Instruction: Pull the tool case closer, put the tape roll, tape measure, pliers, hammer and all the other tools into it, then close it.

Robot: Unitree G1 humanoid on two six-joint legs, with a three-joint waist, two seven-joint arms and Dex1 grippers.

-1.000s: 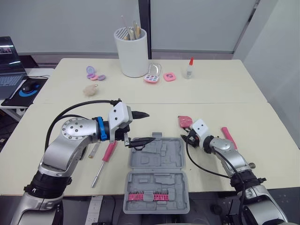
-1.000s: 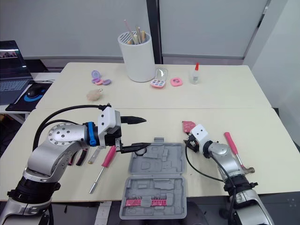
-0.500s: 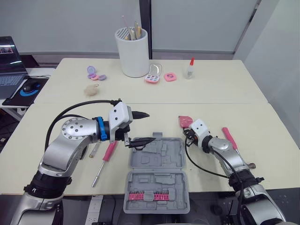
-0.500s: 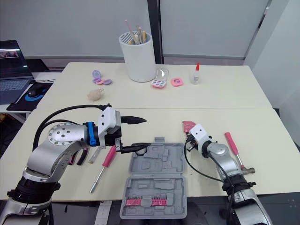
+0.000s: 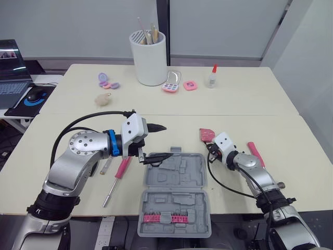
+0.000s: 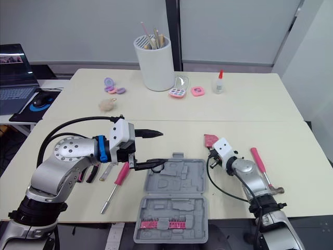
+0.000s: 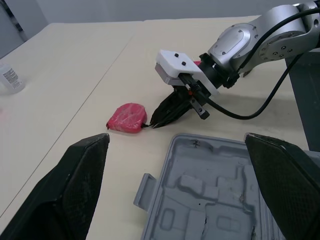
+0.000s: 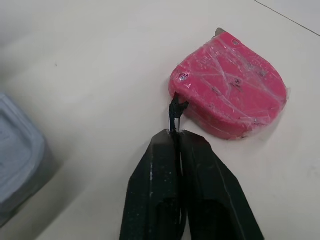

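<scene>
One weak grip: right tool [image 8: 176, 137] pinching pink tape measure [image 8: 230, 97] by thin black strap [image 8: 175, 111] only; could slip or swing on lift. Left tool [image 5: 169, 140] spread near tool case [image 5: 177, 174].

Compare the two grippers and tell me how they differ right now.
The left gripper is open, its fingers spread wide; the right gripper is shut, pinching the black strap of the pink tape measure. The left gripper holds nothing and hangs over the far left corner of the open tool case; the right gripper sits low at the table, off the case's far right corner. Both have two black fingers.
</scene>
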